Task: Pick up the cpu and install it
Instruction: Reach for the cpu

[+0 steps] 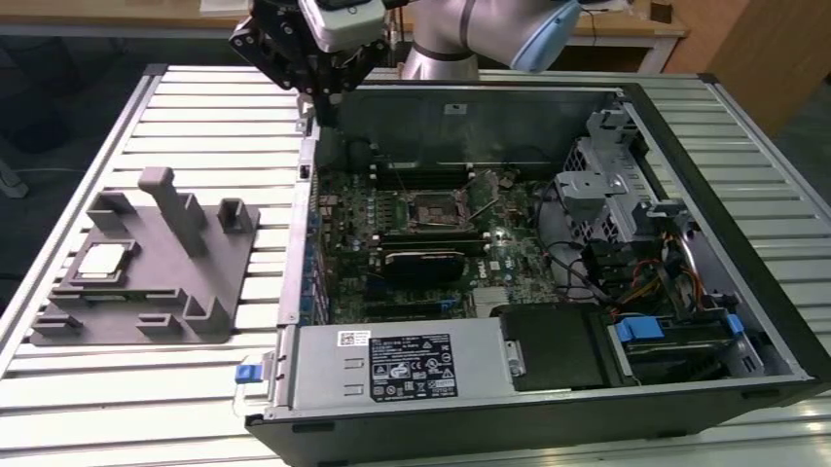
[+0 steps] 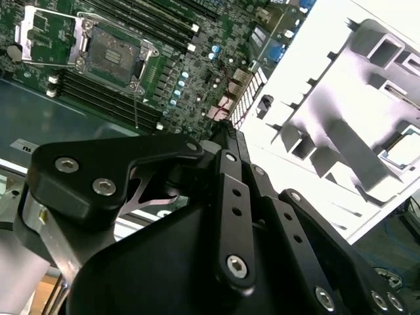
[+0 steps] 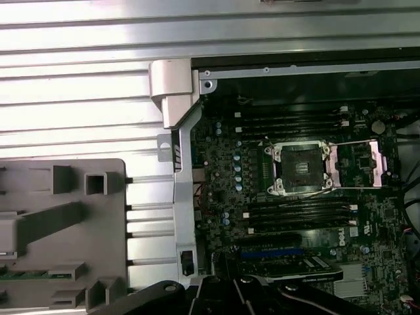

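Note:
The cpu (image 1: 104, 261), a small pale silver square, lies in a pocket of the grey plastic tray (image 1: 195, 282) on the exterior view's left; in the second wrist view the cpu (image 2: 403, 152) shows in the tray (image 2: 341, 131) too. My gripper (image 1: 325, 95) hangs high over the far left corner of the open computer case, well away from the cpu. Its fingers (image 2: 228, 164) taper together, shut, with nothing between them. The motherboard socket (image 1: 429, 208) stands open and empty, seen in both wrist views (image 2: 113, 56) (image 3: 300, 168).
The case's metal wall (image 3: 177, 98) runs between the tray (image 3: 62, 230) and the motherboard. A black expansion card (image 1: 422, 263) sits just in front of the socket. The power supply (image 1: 396, 365) and drive cage (image 1: 624, 185) crowd the near and right sides. The slatted metal table (image 1: 195, 107) lies under everything.

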Available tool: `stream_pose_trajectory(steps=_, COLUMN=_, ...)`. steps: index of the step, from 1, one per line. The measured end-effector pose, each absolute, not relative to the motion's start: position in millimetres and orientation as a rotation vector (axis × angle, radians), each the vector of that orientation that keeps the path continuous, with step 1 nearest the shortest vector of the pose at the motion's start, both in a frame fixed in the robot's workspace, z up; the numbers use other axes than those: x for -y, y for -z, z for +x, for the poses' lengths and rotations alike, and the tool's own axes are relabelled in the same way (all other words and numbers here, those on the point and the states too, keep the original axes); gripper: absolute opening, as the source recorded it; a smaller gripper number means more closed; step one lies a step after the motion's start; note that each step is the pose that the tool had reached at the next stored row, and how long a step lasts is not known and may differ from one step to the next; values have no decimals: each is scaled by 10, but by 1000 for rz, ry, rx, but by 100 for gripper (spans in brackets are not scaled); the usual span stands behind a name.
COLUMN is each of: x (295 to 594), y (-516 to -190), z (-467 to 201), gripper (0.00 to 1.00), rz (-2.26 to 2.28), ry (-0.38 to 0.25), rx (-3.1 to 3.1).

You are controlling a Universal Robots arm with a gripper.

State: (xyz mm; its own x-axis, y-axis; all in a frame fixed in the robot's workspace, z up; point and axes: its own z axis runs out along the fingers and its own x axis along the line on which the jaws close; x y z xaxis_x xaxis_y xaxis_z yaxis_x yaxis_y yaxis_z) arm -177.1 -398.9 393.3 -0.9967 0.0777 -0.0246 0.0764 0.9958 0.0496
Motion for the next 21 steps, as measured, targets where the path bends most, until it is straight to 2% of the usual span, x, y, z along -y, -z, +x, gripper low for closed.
stream_pose_trajectory(steps=21, x=3989, y=-3933, z=-2072, gripper=11, rz=121, ry=-80, rx=-3112)
